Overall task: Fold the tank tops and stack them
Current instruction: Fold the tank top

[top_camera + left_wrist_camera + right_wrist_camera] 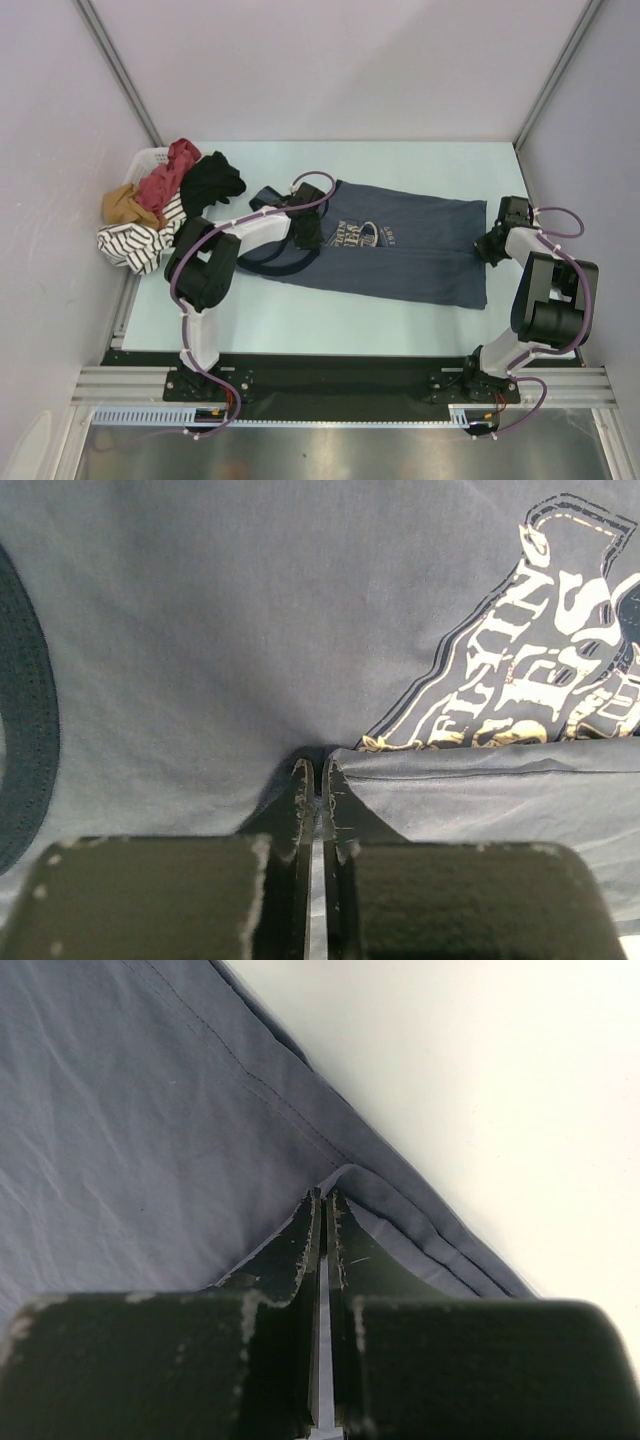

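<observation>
The slate blue-grey tank top (420, 255) lies spread across the middle of the table, its printed logo facing up and its lower edge folded over. My left gripper (308, 235) rests on the top's left part beside the logo. In the left wrist view this gripper (313, 772) is shut, pinching the blue-grey cloth (200, 630) where a folded edge meets it. My right gripper (492, 245) sits at the top's right hem. In the right wrist view it (324, 1198) is shut on the lifted hem of the cloth (120, 1110). The brick red tank top (170, 175) lies crumpled in the pile at far left.
A white basket (150, 158) at the back left holds a heap: a black garment (212, 180), a mustard one (125, 205) and a striped one (135, 240) that spills over its edge. Bare pale table (300, 320) shows in front of the top. Walls stand close on both sides.
</observation>
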